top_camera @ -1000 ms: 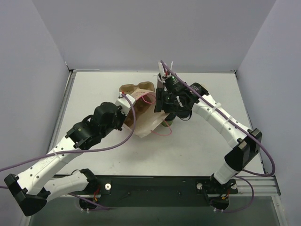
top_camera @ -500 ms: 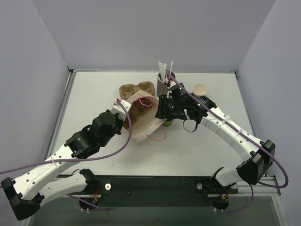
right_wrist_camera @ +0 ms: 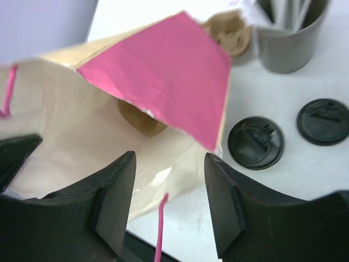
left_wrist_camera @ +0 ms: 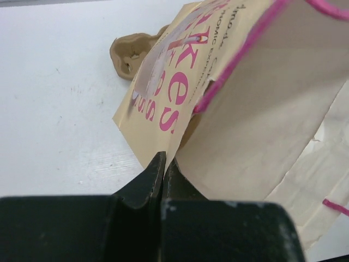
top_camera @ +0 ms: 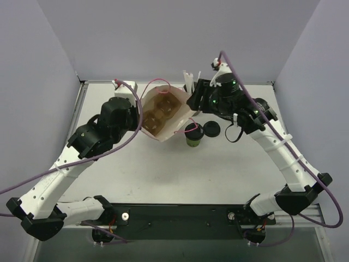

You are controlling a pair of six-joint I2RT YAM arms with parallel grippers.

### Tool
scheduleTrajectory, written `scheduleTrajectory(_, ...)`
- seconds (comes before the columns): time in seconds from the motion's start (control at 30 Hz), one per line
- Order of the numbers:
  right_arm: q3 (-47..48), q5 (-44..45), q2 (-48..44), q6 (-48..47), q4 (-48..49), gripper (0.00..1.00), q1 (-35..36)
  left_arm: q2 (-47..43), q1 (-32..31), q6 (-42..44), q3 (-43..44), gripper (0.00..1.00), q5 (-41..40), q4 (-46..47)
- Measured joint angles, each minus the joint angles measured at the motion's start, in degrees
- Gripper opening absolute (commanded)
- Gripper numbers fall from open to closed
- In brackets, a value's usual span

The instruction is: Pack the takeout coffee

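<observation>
A cream paper bag [left_wrist_camera: 262,120] with pink lettering is held open in the air above a white counter [top_camera: 163,174], with a brown cup carrier [top_camera: 159,112] inside it. The left tool [left_wrist_camera: 162,161] is pinched shut on the bag's left rim. The right tool [right_wrist_camera: 170,161] hovers over the bag's right edge, fingers apart, gripping nothing. The takeout coffee [top_camera: 192,135], a small green cup with a dark top, stands just outside the bag's mouth, with a loose black lid [top_camera: 211,129] beside it. The bag and carrier look ready, but the cup is not yet inside.
</observation>
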Motion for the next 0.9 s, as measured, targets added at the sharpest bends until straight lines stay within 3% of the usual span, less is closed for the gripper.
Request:
scheduleTrajectory(0.27,6.8,6.01,-1.14,1.73,-5.99,0.53,-6.32,9.77,5.92,-11.02,17.59,0.0,5.64,-15.69)
scheduleTrajectory(0.37,4.44,5.99,-0.46,2.49,-8.17,0.53,-6.34,9.79,5.97,-14.34,12.37,0.0,7.76,-17.4)
scheduleTrajectory(0.5,0.15,5.05,2.49,2.75,-10.12,0.53,-6.34,6.19,6.62,-18.97,-7.67,0.0,9.62,-16.15)
scheduleTrajectory(0.57,-1.38,4.17,5.01,2.8,-11.39,0.54,-6.34,5.42,7.15,-20.72,-13.66,0.0,9.99,-17.33)
scheduleTrajectory(0.67,-1.55,3.23,9.14,2.78,-13.11,0.55,-6.32,4.68,7.5,-21.94,-13.57,0.0,9.9,-17.77)
scheduleTrajectory(0.8,-0.11,2.19,12.92,2.49,-15.93,0.58,-6.34,4.39,7.5,-21.79,-7.26,0.0,9.88,-16.79)
scheduleTrajectory(0.9,3.13,1.9,16.26,2.12,-18.21,0.66,-6.32,4.39,7.5,-21.59,-3.43,0.0,9.99,-15.63)
